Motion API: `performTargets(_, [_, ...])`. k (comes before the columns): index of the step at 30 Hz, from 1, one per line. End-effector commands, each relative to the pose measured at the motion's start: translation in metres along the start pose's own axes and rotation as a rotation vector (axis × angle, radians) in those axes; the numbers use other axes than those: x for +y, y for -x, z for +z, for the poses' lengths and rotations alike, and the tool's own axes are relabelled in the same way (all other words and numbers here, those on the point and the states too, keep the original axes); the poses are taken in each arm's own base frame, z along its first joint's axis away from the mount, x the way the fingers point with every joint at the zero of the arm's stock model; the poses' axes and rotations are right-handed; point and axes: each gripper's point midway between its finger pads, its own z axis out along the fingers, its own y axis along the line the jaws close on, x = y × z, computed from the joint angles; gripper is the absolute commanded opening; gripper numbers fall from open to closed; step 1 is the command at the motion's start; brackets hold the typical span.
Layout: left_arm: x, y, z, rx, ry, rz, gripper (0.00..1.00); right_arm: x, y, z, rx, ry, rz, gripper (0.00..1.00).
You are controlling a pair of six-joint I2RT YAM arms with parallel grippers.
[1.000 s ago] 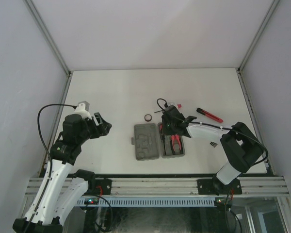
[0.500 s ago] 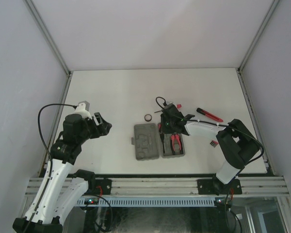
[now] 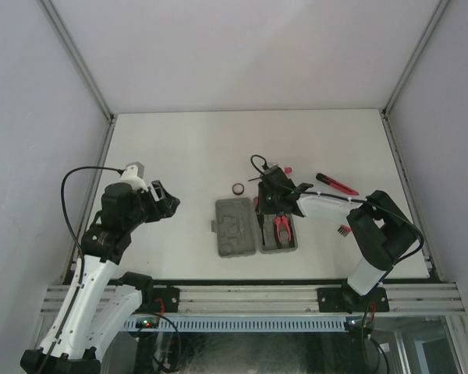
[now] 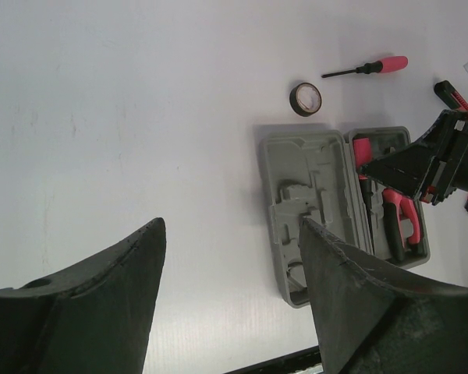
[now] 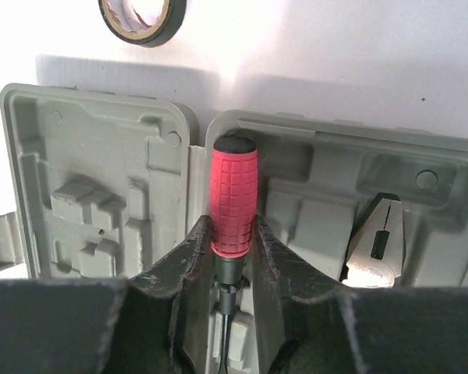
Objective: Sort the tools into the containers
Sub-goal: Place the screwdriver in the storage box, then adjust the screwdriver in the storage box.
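On the left, the left tool hangs wide open over the worktop. Next comes the open grey case. Over its right half, the right tool squeezes a red screwdriver, beside the red pliers.

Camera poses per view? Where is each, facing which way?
Top external: above, behind the robot, looking down on the table; left arm and right arm visible.
Left wrist: raised at left, looking down toward the grey case; left gripper open at bottom.
Right wrist: close above the case, looking down; right gripper shut on a red-handled screwdriver.
Shared: all show case and black ring.
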Motion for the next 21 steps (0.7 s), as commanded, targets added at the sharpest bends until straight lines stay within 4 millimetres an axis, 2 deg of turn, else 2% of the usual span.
performTargets(1, [-0.012, 0.024, -0.006, -0.069, -0.043, 0.022, 0.73, 0.01, 0.022, -0.001, -0.062, 0.022, -0.008, 0.24])
performTargets(8, [-0.012, 0.024, -0.006, -0.072, -0.041, 0.023, 0.73, 0.017, 0.031, -0.012, -0.092, 0.051, -0.018, 0.34])
performTargets(14, [-0.013, 0.024, -0.006, -0.07, -0.047, 0.023, 0.72, 0.021, 0.04, -0.027, -0.136, 0.056, -0.026, 0.46])
performTargets(21, [-0.013, 0.024, -0.007, -0.073, -0.05, 0.023, 0.72, 0.018, 0.049, -0.041, -0.18, 0.032, -0.039, 0.46])
